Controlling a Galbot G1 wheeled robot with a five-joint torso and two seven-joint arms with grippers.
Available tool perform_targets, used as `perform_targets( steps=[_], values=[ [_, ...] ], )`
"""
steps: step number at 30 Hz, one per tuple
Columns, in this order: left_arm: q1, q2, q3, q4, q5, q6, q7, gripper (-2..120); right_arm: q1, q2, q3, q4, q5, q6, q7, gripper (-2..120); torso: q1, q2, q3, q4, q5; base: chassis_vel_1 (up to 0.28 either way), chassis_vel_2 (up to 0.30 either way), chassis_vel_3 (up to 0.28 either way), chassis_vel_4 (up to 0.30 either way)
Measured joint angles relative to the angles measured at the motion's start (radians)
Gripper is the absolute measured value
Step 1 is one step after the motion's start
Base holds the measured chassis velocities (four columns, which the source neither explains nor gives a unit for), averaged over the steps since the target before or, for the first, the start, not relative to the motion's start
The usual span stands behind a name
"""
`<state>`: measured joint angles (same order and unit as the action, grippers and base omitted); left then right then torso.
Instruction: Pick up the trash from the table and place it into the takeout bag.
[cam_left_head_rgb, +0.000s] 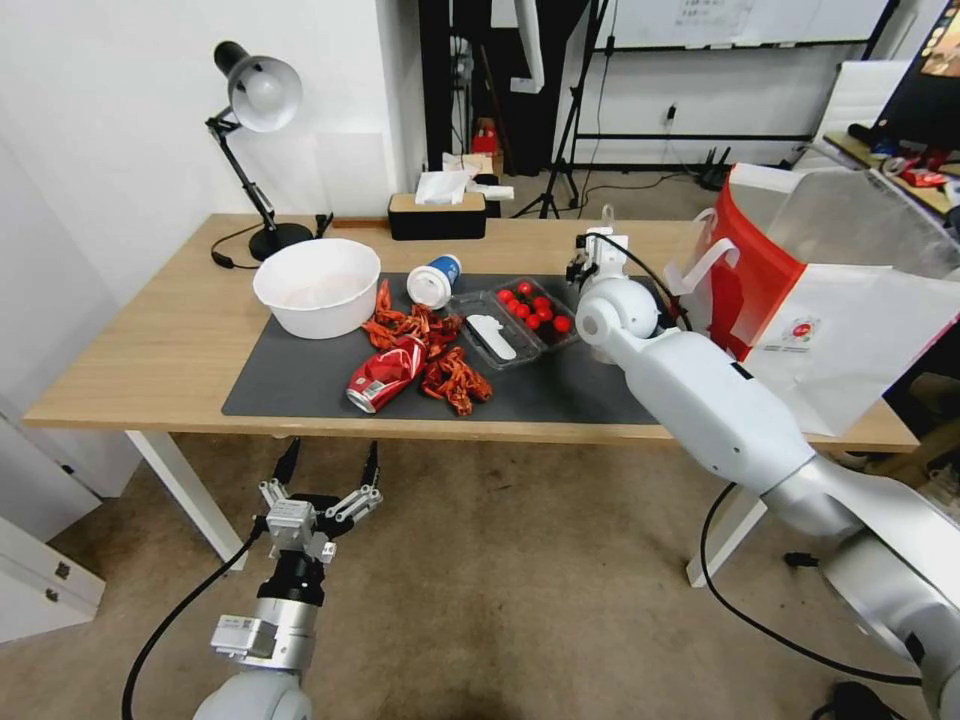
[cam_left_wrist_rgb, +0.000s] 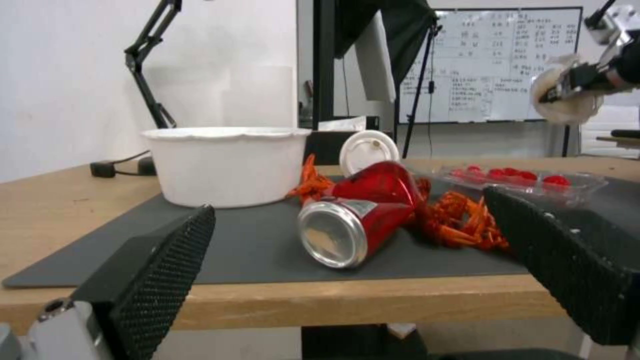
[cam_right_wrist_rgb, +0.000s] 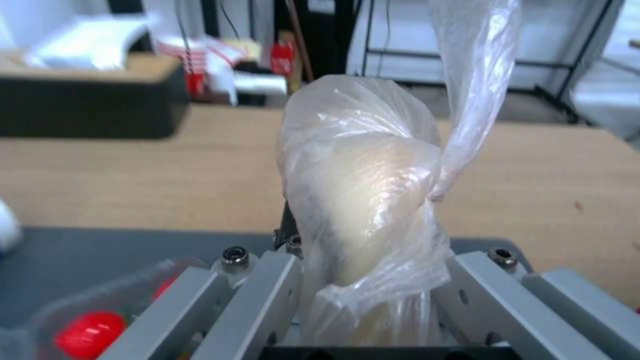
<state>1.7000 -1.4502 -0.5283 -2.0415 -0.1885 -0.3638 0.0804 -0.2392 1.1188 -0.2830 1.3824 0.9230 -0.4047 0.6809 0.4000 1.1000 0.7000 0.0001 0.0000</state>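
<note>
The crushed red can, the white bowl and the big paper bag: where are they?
crushed red can (cam_left_head_rgb: 385, 374), head view, dented side.
white bowl (cam_left_head_rgb: 318, 292), head view, inner wall.
big paper bag (cam_left_head_rgb: 850, 340), head view, white front panel.

No text is legible: the whiteboard's (cam_left_wrist_rgb: 490, 65) writing and the takeout bag's (cam_left_head_rgb: 800, 330) graphic are unreadable.

One can (cam_left_head_rgb: 385, 374), one bowl (cam_left_head_rgb: 317, 287), one cup (cam_left_head_rgb: 434, 281)

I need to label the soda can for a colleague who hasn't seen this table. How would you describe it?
On the dark grey mat, look at its front edge, before the white bowl. The crushed red soda can lies on its side against the orange-red scraps: the one metal item, silver end outward.
</note>
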Motion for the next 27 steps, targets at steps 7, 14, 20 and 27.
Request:
perform_targets(
  steps=[7,14,20,27],
  values=[
    [0.002,0.0,-0.003,-0.006,-0.001,-0.001,-0.001,100,-0.086,-0.071,0.025,0.215,-0.021,0.029,-0.013,9,0.0,0.0,0.0,-0.0003,0.0001,0.0,0.0,0.0,0.0],
    [0.005,-0.003,-0.008,-0.006,-0.001,-0.002,-0.002,100,-0.145,-0.142,0.079,0.364,-0.071,0.129,-0.059,9,0.0,0.0,0.0,0.0001,-0.0001,0.0,0.0,0.0,0.0],
    [0.004,-0.006,-0.009,-0.006,0.001,-0.002,-0.002,100,-0.202,-0.222,0.177,0.465,-0.125,0.182,-0.083,9,0.0,0.0,0.0,0.0,0.0001,0.0,0.0,0.0,0.0],
    [0.001,-0.015,-0.001,-0.004,0.016,-0.002,-0.002,100,-0.306,-0.327,0.349,0.586,-0.151,0.13,0.038,9,0.0,0.0,0.0,-0.0004,0.0004,0.0,0.0,0.0,0.0]
  ],
)
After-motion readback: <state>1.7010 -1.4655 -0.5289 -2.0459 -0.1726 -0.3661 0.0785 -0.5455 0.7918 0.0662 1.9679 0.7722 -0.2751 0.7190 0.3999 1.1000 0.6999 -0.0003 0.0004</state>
